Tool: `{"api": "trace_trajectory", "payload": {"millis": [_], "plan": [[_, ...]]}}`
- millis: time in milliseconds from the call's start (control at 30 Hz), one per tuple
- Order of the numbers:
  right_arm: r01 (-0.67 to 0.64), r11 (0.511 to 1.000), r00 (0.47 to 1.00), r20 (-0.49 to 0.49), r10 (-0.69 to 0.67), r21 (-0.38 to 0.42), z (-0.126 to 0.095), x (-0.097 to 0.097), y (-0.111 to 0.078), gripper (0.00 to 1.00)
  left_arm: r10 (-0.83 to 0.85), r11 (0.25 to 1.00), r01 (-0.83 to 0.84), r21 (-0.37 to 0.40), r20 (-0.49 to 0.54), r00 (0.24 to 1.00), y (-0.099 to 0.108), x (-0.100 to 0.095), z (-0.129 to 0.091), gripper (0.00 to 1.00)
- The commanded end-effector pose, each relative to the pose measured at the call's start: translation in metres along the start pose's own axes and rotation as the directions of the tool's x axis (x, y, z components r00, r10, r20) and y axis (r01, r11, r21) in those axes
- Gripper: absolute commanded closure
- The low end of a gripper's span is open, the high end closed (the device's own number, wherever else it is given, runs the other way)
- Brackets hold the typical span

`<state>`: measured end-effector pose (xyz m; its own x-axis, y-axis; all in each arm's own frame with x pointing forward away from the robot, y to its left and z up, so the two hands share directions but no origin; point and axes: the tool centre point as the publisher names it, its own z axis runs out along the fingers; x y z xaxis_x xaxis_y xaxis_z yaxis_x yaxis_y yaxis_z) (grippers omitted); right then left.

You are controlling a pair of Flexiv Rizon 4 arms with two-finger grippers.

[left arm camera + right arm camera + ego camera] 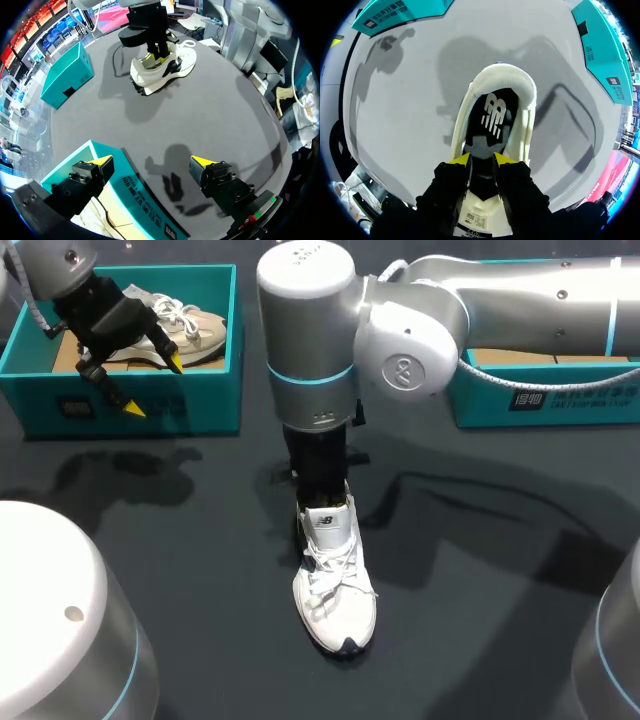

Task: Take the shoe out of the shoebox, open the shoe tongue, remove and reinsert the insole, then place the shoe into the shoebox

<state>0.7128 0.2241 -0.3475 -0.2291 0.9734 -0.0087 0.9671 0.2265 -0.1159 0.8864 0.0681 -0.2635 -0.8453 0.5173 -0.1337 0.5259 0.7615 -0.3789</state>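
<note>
Right arm comes in from the right and reaches past the middle, standing over the white shoe [335,605].
Shoe sits upright on its sole on the dark tabletop [480,560], near the centre and well apart from both boxes. Its toe points toward the near edge in the head view.
Right claw [482,160] is down inside the shoe's opening. Its yellow tips are close together, and a dark strip of the insole [492,117] fills the narrow gap. It is opening, not pinching the insole.
The rest of the insole lies dark in the heel cup, with a pale logo on it.
Tongue [327,525] stands up just ahead of the claw, on the toe side, with the laces loose below it.

Left claw [154,385] hangs above the left box [200,400], a teal open box at the tabletop's far left. Its fingers are spread wide and touch nothing. One tip is over the box's inside and the other over its front wall.
Beige shoe [195,330] lies inside that box, under and beside the claw.

Right box [560,400], also teal, sits at the far right behind the right arm. Its contents are mostly hidden.
</note>
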Motion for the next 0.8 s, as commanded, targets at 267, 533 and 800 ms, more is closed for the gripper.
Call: {"api": "trace_trajectory", "payload": {"millis": [267,533,800], "plan": [[-0.018,1.0,1.0,0.009,0.018,0.001,0.002,0.003,-0.004,0.54,0.0,1.0,0.0,-0.002,-0.001,1.0,0.0,0.0,0.0,0.0],[-0.044,0.999,0.999,0.008,0.044,-0.006,-0.001,-0.004,-0.012,0.32,0.0,1.0,0.0,-0.002,-0.001,1.0,0.0,0.0,0.0,0.0],[-0.063,0.998,0.998,0.014,0.063,-0.016,-0.008,-0.009,-0.022,0.11,0.0,1.0,0.0,-0.002,-0.001,1.0,0.0,0.0,0.0,0.0]]}}
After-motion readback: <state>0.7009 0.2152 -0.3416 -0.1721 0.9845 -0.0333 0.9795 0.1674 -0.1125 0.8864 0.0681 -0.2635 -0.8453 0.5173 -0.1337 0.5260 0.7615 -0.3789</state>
